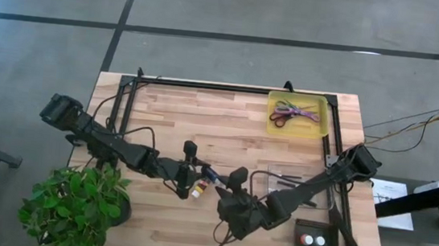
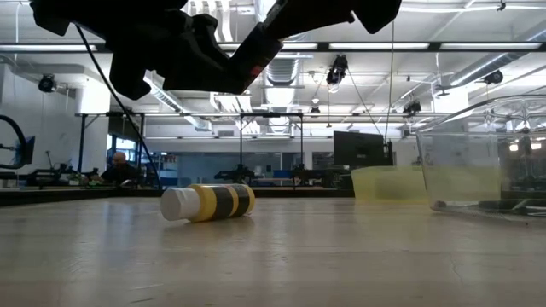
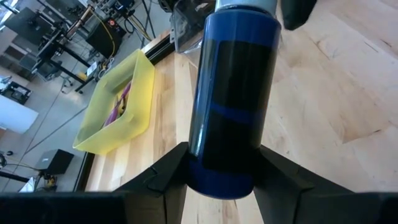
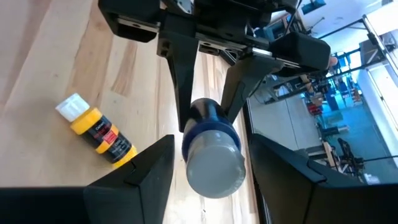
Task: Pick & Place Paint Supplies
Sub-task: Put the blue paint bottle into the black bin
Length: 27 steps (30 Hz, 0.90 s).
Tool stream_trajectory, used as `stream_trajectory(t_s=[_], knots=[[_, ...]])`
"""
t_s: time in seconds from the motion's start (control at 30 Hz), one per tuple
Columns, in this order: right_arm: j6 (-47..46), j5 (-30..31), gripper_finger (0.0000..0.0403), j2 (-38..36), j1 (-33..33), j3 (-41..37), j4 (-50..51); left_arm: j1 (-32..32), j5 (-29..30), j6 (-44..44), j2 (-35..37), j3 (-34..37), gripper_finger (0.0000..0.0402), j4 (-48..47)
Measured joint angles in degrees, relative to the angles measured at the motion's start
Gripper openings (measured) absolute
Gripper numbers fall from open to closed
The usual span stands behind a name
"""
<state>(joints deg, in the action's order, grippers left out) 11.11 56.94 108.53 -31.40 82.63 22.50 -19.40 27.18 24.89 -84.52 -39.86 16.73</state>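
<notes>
My left gripper (image 1: 196, 168) is shut on a blue paint bottle with a pale cap (image 1: 211, 175), held above the middle of the table. My right gripper (image 4: 211, 186) is open. Its two fingers stand on either side of the bottle's cap end (image 4: 212, 163), with a gap showing on both sides. A yellow paint bottle with a white cap (image 1: 197, 189) lies on its side on the table just near of both grippers; it also shows in the low view (image 2: 209, 203) and the right wrist view (image 4: 99, 132). My left gripper pinches the blue bottle's base end (image 3: 217, 177) between its two fingers (image 3: 163, 175). The fingers come roughly level from the table's left and lie along the bottle. The bottle sticks out beyond the fingertips, cap toward my right gripper, lifted clear of the table.
A yellow tray (image 1: 321, 126) at the far right holds scissors (image 1: 291, 112). A clear container (image 1: 322, 189) with thin dark brushes (image 1: 287, 178) stands right of the grippers. A leafy potted plant (image 1: 74, 202) is at the near left. A box with two buttons (image 1: 313, 239) is near right.
</notes>
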Motion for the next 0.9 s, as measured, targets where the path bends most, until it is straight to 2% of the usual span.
stream_trajectory(t_s=[0.1,0.27,0.43,0.6,0.7,0.9], knots=[[-0.22,0.01,0.0182,0.0,0.08,-0.02,0.0,0.0,-0.09,-0.01,-0.01,0.0,0.0157,0.0],[-0.17,0.03,0.0112,0.0,0.09,-0.04,0.0,0.0,-0.13,-0.68,0.0,0.0,0.0157,-0.24],[-0.15,0.23,0.0112,0.0,0.07,-0.04,0.02,0.0,1.07,1.25,0.0,0.0,0.0157,-0.19],[-1.28,3.09,0.0112,-0.02,0.28,-0.07,1.39,-0.1,12.94,9.1,0.02,-0.17,0.0157,0.22],[-5.08,4.84,0.0112,-0.53,0.24,-0.07,4.44,0.09,18.16,15.25,0.04,-0.22,0.0157,1.6],[-14.32,4.95,0.0112,-2.52,0.1,-0.02,11.71,0.43,19.98,21.8,0.04,-0.26,0.0157,6.06]])
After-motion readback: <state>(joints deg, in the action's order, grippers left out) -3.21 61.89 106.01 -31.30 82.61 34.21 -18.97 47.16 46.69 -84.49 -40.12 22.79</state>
